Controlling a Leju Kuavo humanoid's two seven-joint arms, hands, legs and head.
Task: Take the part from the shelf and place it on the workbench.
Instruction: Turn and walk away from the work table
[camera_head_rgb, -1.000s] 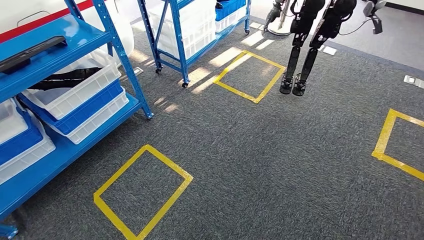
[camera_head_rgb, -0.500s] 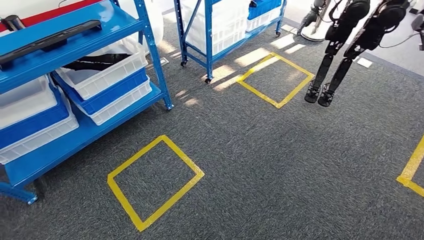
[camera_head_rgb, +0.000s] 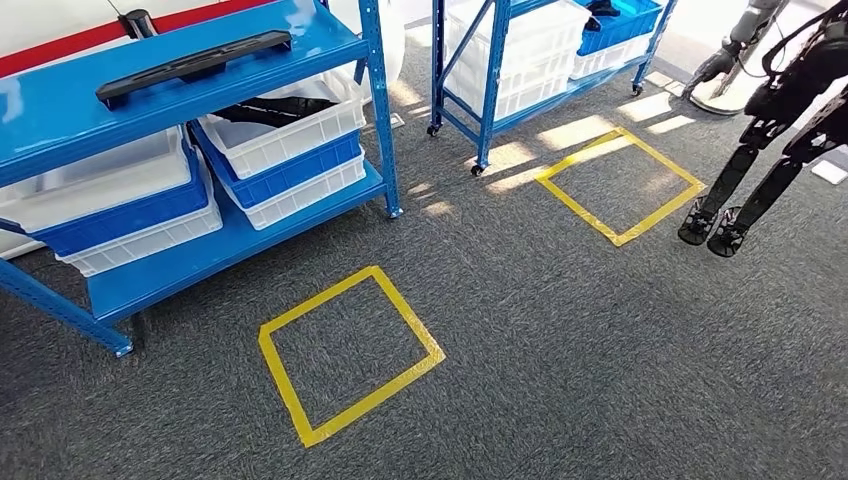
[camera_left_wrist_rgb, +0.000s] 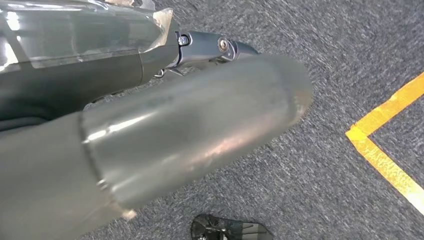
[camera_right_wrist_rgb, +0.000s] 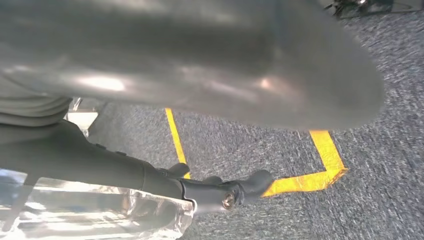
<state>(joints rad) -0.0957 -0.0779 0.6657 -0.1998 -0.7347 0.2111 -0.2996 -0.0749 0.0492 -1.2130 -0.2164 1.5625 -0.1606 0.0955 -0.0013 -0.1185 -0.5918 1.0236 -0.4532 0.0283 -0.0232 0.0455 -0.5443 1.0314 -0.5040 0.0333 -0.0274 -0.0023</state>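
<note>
The robot stands on the grey carpet (camera_head_rgb: 600, 380) and faces a yellow taped square (camera_head_rgb: 348, 350) that lies on the floor in front of the blue shelf (camera_head_rgb: 200, 90). The task's thing, a long black part (camera_head_rgb: 195, 65), lies flat on the top board of this shelf, to the front and left of the robot. Its long axis runs along the board, and the end toward the shelf's corner post is a little higher in the head view. Under the board stand white and blue bins (camera_head_rgb: 285, 150), and one of them seems to hold another dark piece, but I cannot tell what it is. Both arms appear to hang down: the left hand (camera_left_wrist_rgb: 150, 145) in its wrist view is a big blurred grey form over the carpet, and the right hand (camera_right_wrist_rgb: 200, 55) looks the same, with yellow tape under it. How the fingers stand, wide or narrow, I cannot tell for either hand; nothing is visibly held. The part is well apart from both hands. Because it lies to the left side, the left hand is probably the nearer one, but the robot likely must first come closer to the shelf. Another dark robot (camera_head_rgb: 770, 130) hangs at the far right.
</note>
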